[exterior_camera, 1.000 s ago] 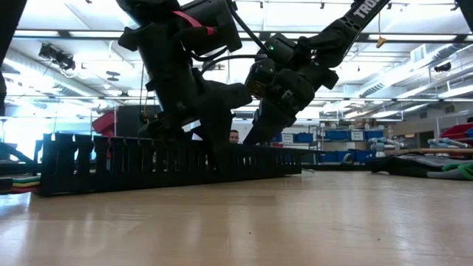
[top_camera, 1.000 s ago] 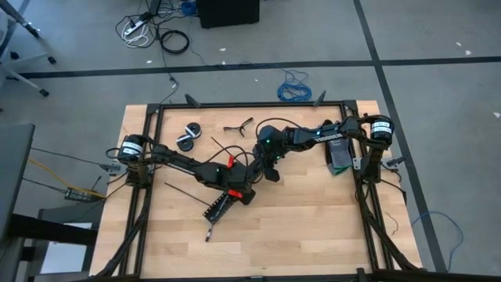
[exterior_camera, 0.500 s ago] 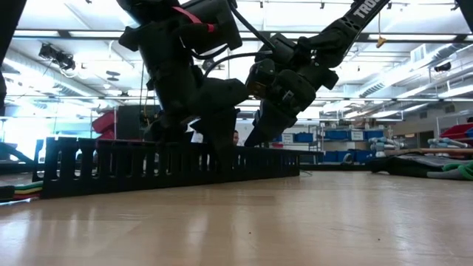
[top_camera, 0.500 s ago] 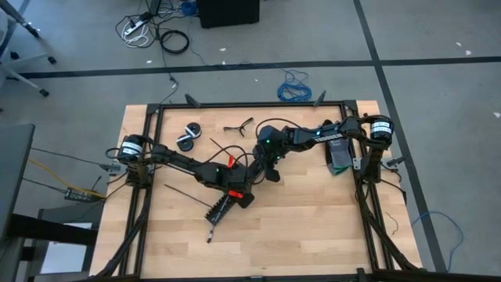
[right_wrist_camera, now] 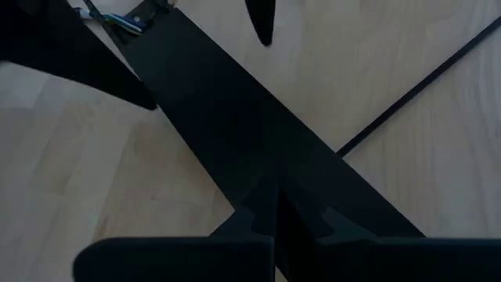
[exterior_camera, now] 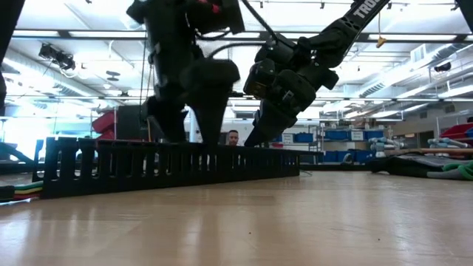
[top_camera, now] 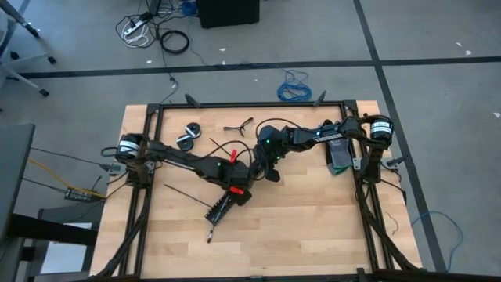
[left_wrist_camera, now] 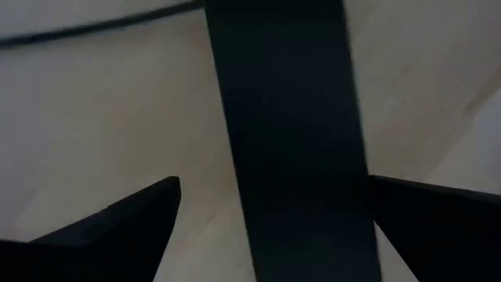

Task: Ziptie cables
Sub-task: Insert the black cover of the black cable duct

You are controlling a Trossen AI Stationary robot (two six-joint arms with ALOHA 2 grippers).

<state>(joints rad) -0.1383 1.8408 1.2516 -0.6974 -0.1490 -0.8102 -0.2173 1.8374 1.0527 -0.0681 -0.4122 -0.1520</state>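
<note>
A pale wooden table (top_camera: pixel 313 227) framed by dark rails stands on a grey floor crossed by black tape lines, with loose cords and a blue coiled cable (top_camera: pixel 295 88) lying on the floor past its far edge. At the left, beyond the table's edge, sits grey furniture with yellow wires. On the table's far left part lie 2 round black-and-white discs (top_camera: pixel 188 136), and just right of them a small dark forked piece (top_camera: pixel 239 125). A thin black ziptie (top_camera: pixel 186 193) lies on the wood left of centre. Next comes a wide black perforated strip (top_camera: pixel 219 207), running toward the near edge, with a short stub of wires showing at its near tip (top_camera: pixel 209 233). The left gripper (top_camera: pixel 239 195) hovers over the strip's middle with its fingers (left_wrist_camera: pixel 117 223) spread wide, the strip passing between them untouched. Just right, the right gripper (top_camera: pixel 272 174) is pinched closed above the same strip. From table height, the strip stands like a low slotted wall before a bright workshop with ceiling lights and blue bins, where a person's head (exterior_camera: pixel 233 137) shows.
</note>
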